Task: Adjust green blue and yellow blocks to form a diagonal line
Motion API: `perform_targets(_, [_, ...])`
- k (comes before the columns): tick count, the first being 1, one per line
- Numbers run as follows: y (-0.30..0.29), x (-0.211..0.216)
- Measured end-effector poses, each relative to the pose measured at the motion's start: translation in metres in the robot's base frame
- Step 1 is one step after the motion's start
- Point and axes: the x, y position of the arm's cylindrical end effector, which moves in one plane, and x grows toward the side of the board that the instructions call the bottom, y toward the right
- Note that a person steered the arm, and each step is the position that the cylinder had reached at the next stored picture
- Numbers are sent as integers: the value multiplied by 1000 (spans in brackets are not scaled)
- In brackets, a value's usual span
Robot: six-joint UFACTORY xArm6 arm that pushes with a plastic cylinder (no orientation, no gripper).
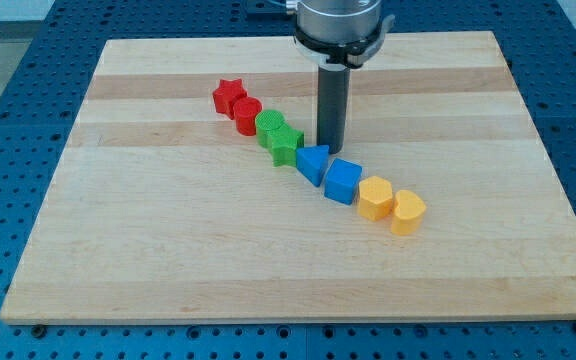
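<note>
Several blocks lie in a diagonal row from the view's upper left to lower right on the wooden board [168, 260]. The row runs: red star [228, 96], red cylinder [247, 116], green cylinder [269, 127], green star [285, 144], blue triangle [312, 163], blue cube [343, 180], yellow hexagon [374, 197], yellow heart [408, 212]. My tip [328, 149] is at the end of the dark rod [331, 105]. It stands just above and right of the blue triangle, between the green star and the blue cube, close to or touching the triangle.
The board rests on a blue perforated table [8, 120]. The arm's grey flange [340, 25] hangs over the board's top edge.
</note>
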Motion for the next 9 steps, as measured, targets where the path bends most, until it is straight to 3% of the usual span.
perform_targets(9, [65, 66])
